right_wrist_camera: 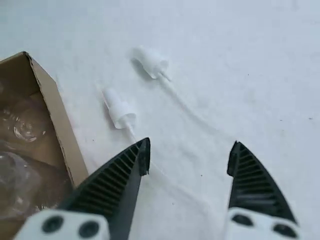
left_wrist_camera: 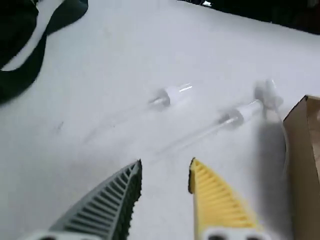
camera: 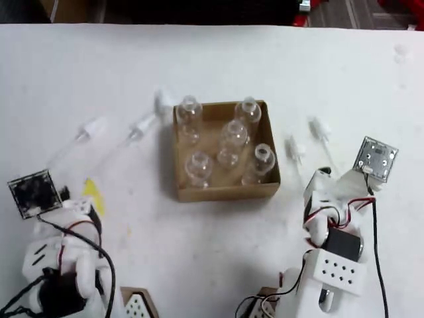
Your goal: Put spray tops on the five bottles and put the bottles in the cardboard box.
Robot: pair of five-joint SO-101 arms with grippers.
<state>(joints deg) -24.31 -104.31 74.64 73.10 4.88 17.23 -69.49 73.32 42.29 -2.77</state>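
Observation:
Five clear bottles stand upright and without tops inside the cardboard box at the table's middle. Three white spray tops lie left of the box: one, a second, and a third close to the box corner. Two more spray tops lie to the right of the box. My left gripper is open over bare table, short of the left tops. My right gripper is open wide, just short of the nearer right top, holding nothing.
The white table stretches wide beyond the box. The box wall stands close beside my right gripper. A dark cable and cloth lie at the table's far edge in the left wrist view.

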